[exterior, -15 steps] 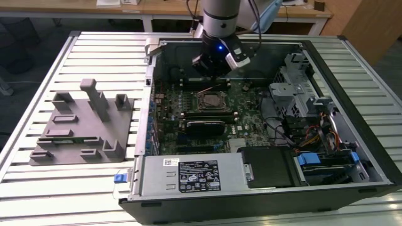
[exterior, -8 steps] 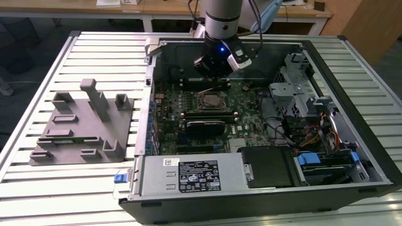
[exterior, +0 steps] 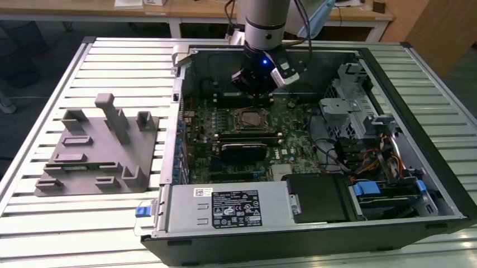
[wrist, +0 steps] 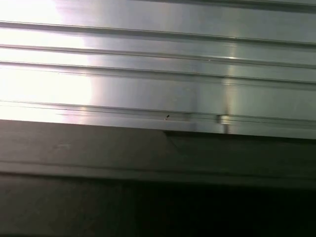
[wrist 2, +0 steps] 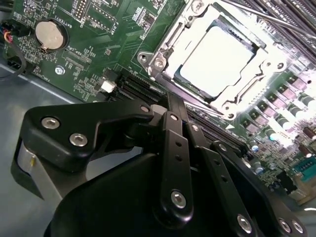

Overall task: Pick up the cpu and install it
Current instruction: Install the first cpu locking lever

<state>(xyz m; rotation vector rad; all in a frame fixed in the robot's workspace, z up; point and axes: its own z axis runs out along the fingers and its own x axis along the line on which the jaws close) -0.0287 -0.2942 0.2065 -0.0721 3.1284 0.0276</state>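
Hand [exterior: 253, 89] hangs low inside the open computer case [exterior: 439, 184], just at twelve o'clock of the socket [exterior: 249, 118] in the exterior view, with its dark linkage filling the near part of the second wrist view. Its fingers are closed, and I see nothing gripped in it.

Going from the exterior view's left: the grey moulded tray [exterior: 82, 162] lies on the ribbed metal surface [exterior: 111, 56], at nine o'clock of the case and well apart from the arm. Next comes the green motherboard [exterior: 298, 162] in the case, with the socket near its middle. In the second wrist view the cpu [wrist 2: 217, 61] lies flat within the metal socket frame [wrist 2: 163, 52], its pale top glaring under the light, so it appears already seated; the frame seems not to be clamped over it, though I cannot be certain. At three o'clock sit the drive cage [exterior: 350, 111] and the loose cables [exterior: 365, 162].

As a risk, the hand is close above the board, so a sideways drift or a further drop could knock the frame, nudge the chip askew on its contacts, or scrape nearby components.
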